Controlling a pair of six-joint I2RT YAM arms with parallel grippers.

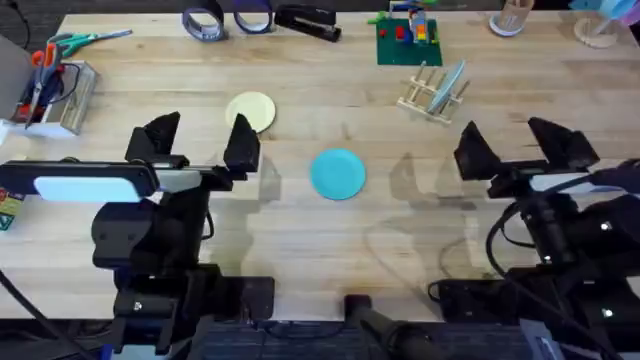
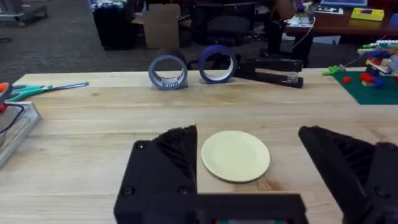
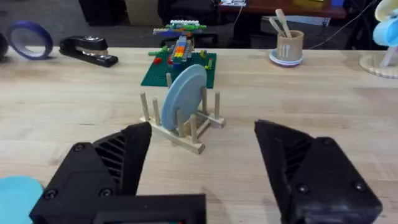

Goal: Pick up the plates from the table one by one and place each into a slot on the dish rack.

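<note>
Wood-plank surface (image 1: 300,230), seen from overhead, carries three plates: turquoise plate (image 1: 338,173) flat at centre with bare wood all round it, pale yellow plate (image 1: 252,110) flat just beyond the left gripper (image 1: 200,140), light blue plate (image 1: 452,80) upright in the one dish rack (image 1: 432,95) toward the far right. Left wrist view adds two tape rolls (image 2: 168,73) and a stapler (image 2: 273,70) by the far edge; right wrist view shows the rack's pegs. Both the left and the right gripper (image 1: 520,140) hold jaws wide apart, empty.
</note>
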